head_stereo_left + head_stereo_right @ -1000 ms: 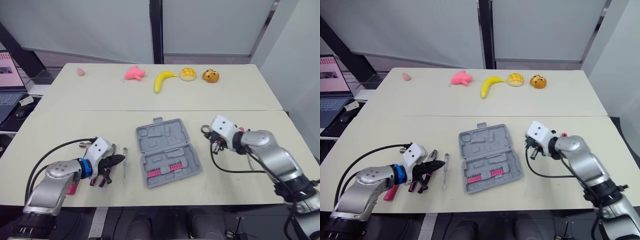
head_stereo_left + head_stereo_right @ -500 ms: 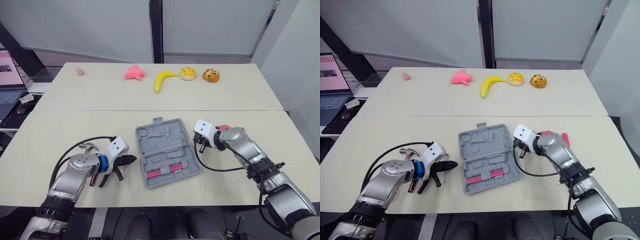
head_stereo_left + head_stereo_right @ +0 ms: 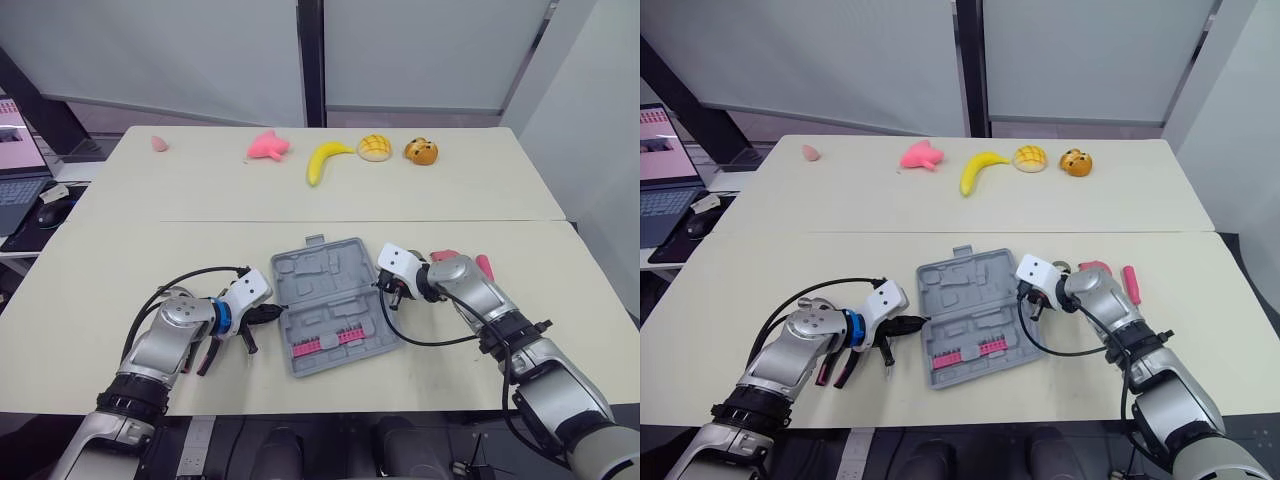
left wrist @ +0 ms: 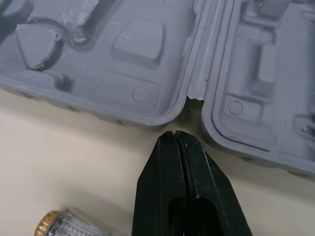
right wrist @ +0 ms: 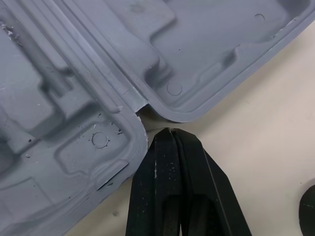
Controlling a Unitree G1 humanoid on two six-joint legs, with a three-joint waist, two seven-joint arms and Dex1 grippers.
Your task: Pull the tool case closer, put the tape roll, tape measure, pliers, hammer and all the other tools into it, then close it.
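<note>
Because the tool case must come nearer, my left tool and right tool — both pinched together — sit just beside its hinge ends, I judge.

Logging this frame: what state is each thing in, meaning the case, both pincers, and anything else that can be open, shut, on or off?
Case: open, both halves flat on the table.
Bits: seated in the case's near half.
Left pincer: shut, tip at one end of the case's hinge.
Right pincer: shut, tip at the other end of the hinge.
Pink-handled tool: on the table, outside the case.
Laptop: open, screen lit.
</note>
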